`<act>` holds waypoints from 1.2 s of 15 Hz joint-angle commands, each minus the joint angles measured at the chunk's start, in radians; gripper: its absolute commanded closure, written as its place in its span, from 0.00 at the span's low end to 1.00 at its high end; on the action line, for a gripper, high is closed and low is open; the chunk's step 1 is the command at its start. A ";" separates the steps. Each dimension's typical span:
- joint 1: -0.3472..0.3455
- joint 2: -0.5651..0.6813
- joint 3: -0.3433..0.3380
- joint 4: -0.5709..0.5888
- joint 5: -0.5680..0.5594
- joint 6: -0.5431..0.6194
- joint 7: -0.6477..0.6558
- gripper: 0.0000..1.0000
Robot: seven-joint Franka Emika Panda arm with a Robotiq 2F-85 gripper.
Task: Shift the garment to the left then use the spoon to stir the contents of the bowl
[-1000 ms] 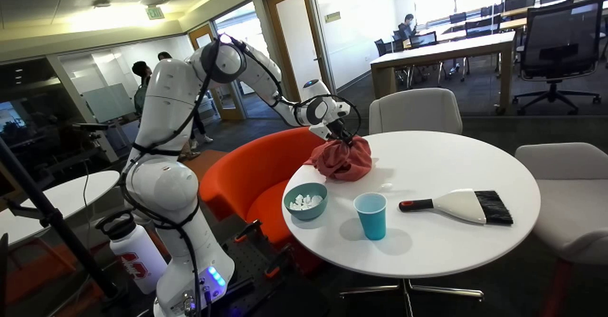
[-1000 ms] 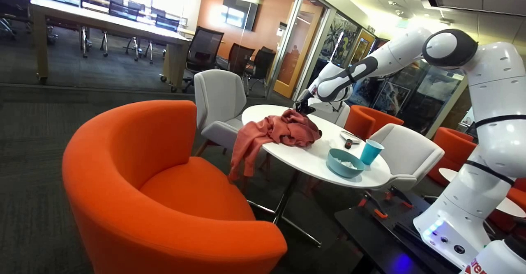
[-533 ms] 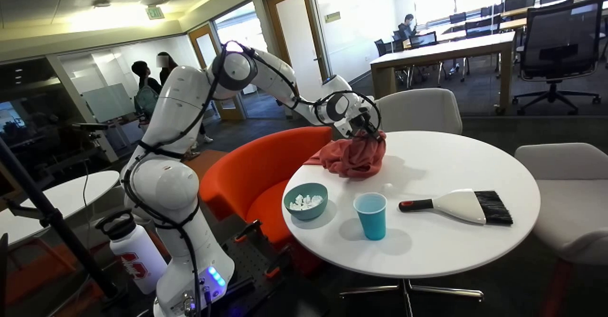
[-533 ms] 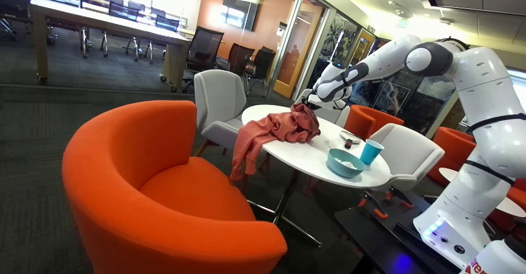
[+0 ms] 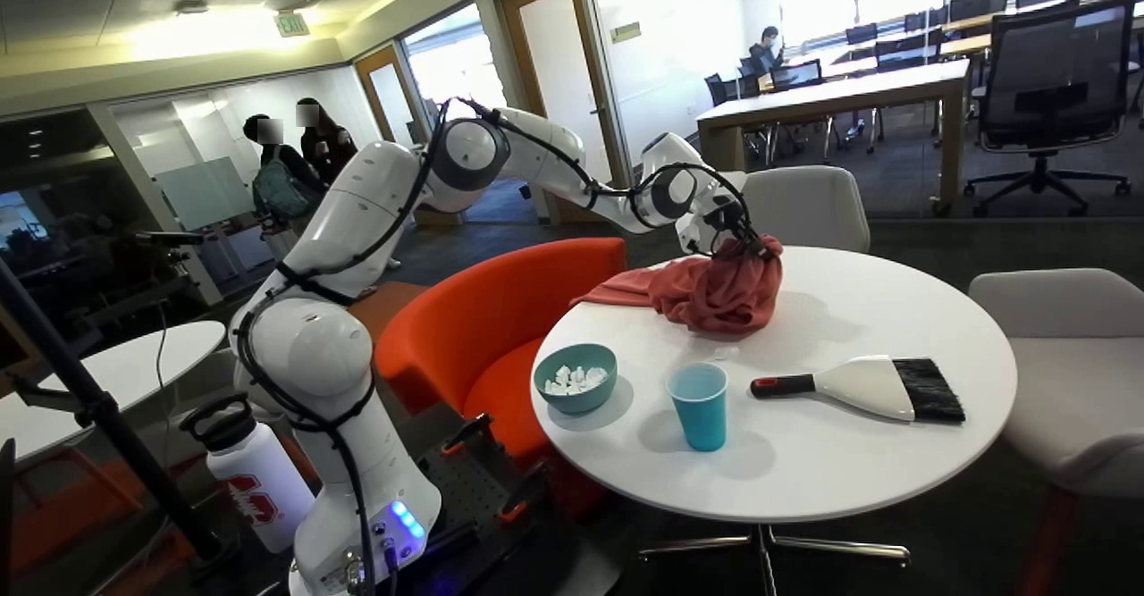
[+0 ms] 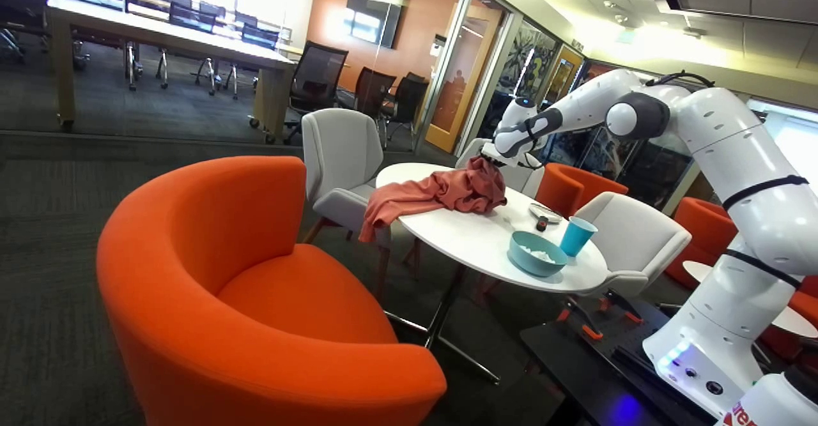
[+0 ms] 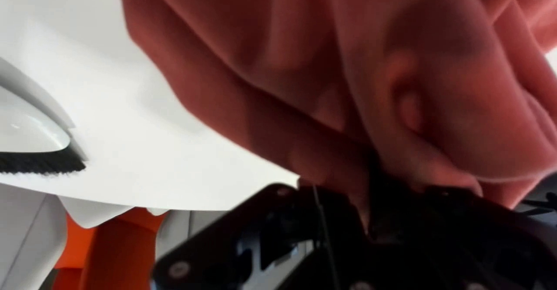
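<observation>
Gripper [image 5: 758, 246] clamped on garment [image 5: 726, 294], pinch point partly hidden; bulk beneath gripper dragged farther from bowl [image 5: 575, 379]. Shift probably underway; stirring pending.

2 exterior views look down, tilted, from different sides, sharing table [image 5: 858, 471] and arm [image 5: 313, 346]; an orange chair [image 6: 255, 327] stands nearest in an exterior view. The wrist view faces the cloth [image 7: 261, 64] up close.

In an exterior view, the garment [image 5: 715, 297] in my gripper [image 5: 760, 246] lies on the table [image 5: 804, 480] behind the cup [image 5: 702, 417], 1 end [image 6: 376, 220] past the edge. The bowl [image 5: 576, 403], pieces [image 5: 574, 380] inside, stands left of the cup, the brush [image 5: 858, 388] right.
</observation>
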 commanded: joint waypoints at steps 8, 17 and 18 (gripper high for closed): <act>-0.166 -0.033 0.120 0.141 -0.003 -0.143 -0.015 0.47; -0.151 -0.482 0.300 -0.215 0.000 -0.490 -0.249 0.00; -0.140 -0.531 0.290 -0.259 -0.030 -0.541 -0.236 0.00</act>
